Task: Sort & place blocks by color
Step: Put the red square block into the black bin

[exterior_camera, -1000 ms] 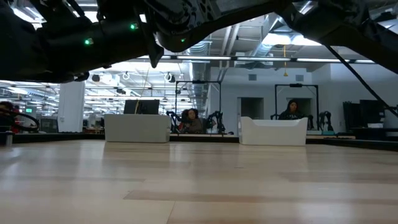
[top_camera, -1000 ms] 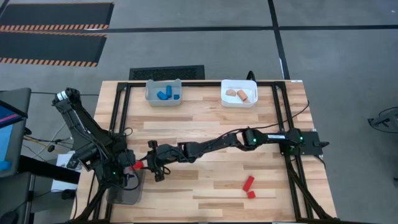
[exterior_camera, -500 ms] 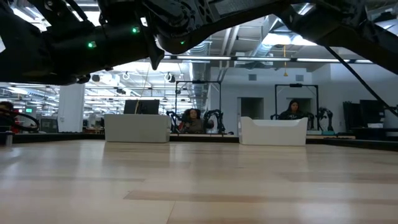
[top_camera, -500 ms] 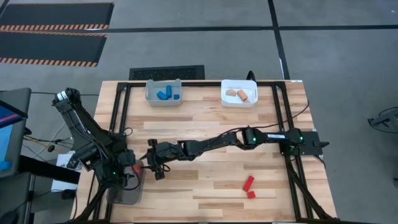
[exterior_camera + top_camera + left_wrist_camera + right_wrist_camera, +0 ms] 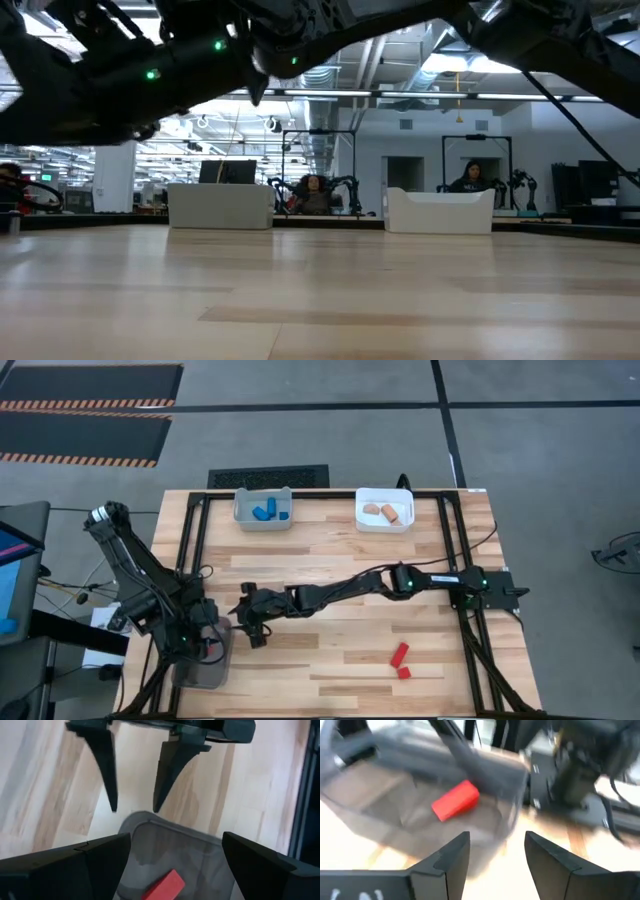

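Since the table carries everything, start there: at its far edge sit the grey bin with blue blocks and the white bin with tan blocks; at the near left corner stands a see-through grey bin; two red blocks lie loose on the boards toward the near right corner, just beside each other. The left claw hangs over the near bin with its fingers wide apart and nothing between them; the right claw reaches across to just beside that bin's far rim, its fingers apart and empty in its own wrist view. A red block lies free on the floor of the near bin.

These pieces look like painted wood: light, stiff, unlikely to break, perhaps a little slick on the painted faces; I would take the loose red ones across the short flat sides, near the middle.

Only the wrist views clearly show the red block inside the near bin; from above the arm hides most of it. Only the high view shows the loose red pair; the low view shows neither, just two bins at the far edge and people in the room beyond.
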Available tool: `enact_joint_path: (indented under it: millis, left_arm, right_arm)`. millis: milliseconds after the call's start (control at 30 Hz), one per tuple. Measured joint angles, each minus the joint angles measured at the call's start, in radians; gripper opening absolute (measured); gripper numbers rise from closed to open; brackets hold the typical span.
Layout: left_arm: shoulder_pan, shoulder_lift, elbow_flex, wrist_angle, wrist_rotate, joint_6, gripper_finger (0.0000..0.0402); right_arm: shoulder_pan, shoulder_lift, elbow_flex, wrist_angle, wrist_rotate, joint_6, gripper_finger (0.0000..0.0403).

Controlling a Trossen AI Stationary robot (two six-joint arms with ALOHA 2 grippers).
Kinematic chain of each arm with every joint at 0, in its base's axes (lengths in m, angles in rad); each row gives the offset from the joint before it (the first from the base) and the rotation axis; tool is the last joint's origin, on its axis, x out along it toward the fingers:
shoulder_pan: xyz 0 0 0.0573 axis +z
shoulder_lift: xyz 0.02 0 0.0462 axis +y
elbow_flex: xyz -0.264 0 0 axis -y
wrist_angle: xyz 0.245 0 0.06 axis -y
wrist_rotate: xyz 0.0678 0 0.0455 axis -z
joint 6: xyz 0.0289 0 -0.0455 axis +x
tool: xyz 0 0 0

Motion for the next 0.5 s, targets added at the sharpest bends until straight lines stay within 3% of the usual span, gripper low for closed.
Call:
enact_joint_path:
  millis: [167,333,500]
  left_arm:
    - [-0.035,0.032,-0.002,0.008,-0.097,-0.032,0.0304]
    - [-0.075,0.066,-0.004,0.019,-0.239,-0.055,0.0304]
    - [-0.093,0.093,-0.039,0.166,-0.439,-0.034,0.0304]
  right_arm:
    - [0.021,-0.071,0.000,-0.248,0.017,-0.023,0.0190]
    - [0.054,-0.119,0.000,-0.370,0.015,-0.037,0.0159]
    - [0.078,-0.160,0.000,-0.593,-0.038,-0.084,0.0124]
